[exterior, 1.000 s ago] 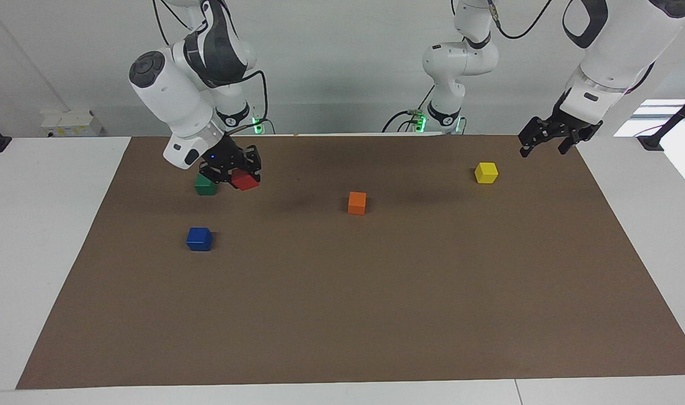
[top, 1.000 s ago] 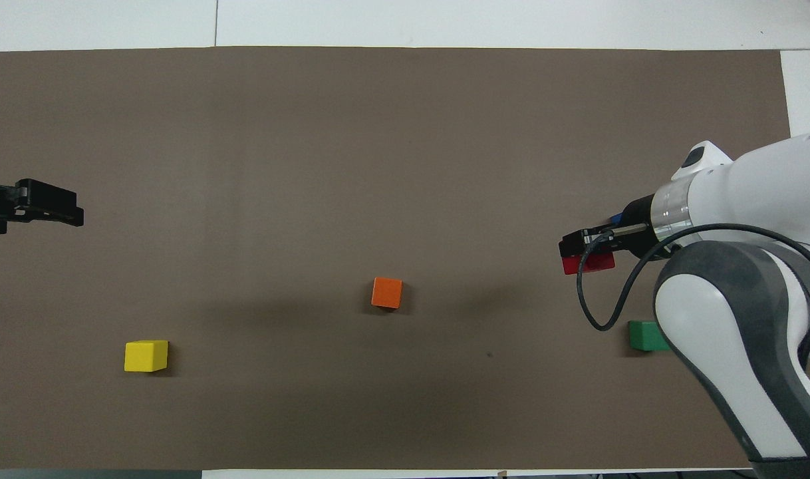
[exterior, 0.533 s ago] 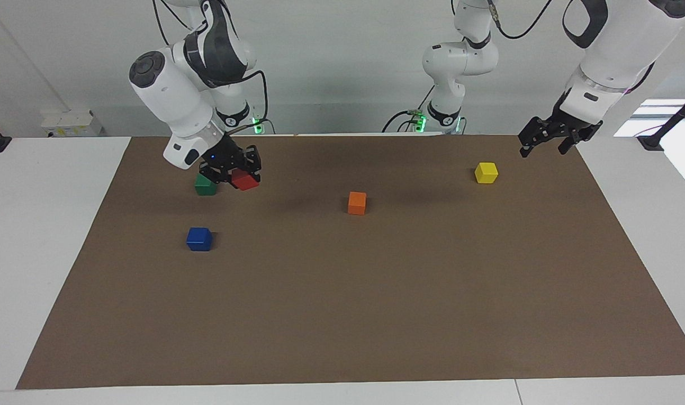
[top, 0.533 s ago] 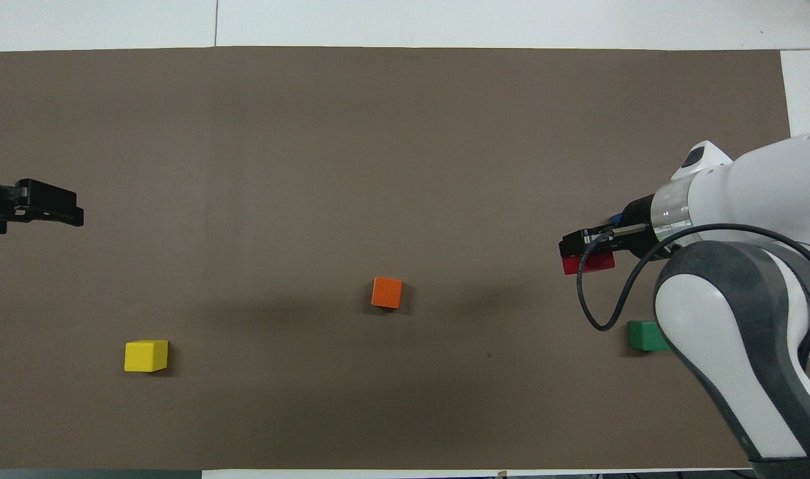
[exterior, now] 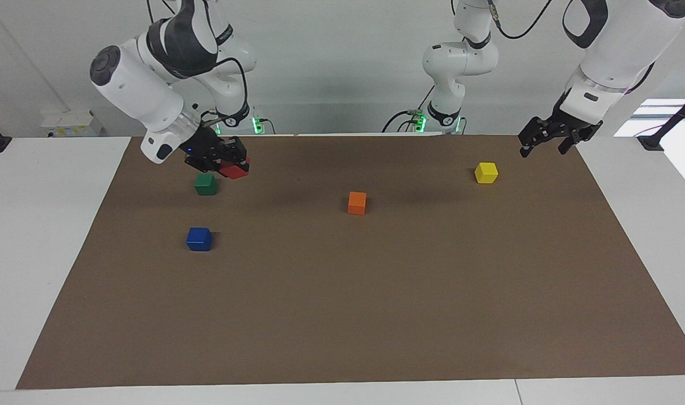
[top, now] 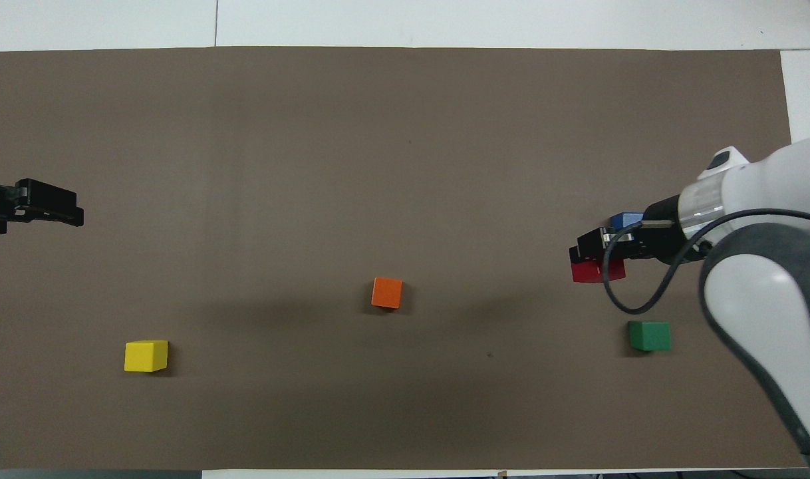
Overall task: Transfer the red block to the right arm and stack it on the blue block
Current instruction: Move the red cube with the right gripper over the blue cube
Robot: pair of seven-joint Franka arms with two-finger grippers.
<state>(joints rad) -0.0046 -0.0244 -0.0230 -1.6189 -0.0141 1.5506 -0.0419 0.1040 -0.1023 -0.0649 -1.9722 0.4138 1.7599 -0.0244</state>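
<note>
Since a second ago the right pincer (exterior: pixel 225 163) has risen and drawn toward its own end of the counter (exterior: pixel 376 315). Facing view: it is clamped on the red block (exterior: pixel 234 169), aloft beside the green block (exterior: pixel 205 184); the blue block (exterior: pixel 199 239) sits farther from the robots. The left pincer (exterior: pixel 545 143) waits near the yellow block (exterior: pixel 486 172), fingers apart. Overhead view: the red block (top: pixel 598 270) hangs close to the blue block (top: pixel 626 219), half hidden. A skewed descent might knock blue aside.
</note>
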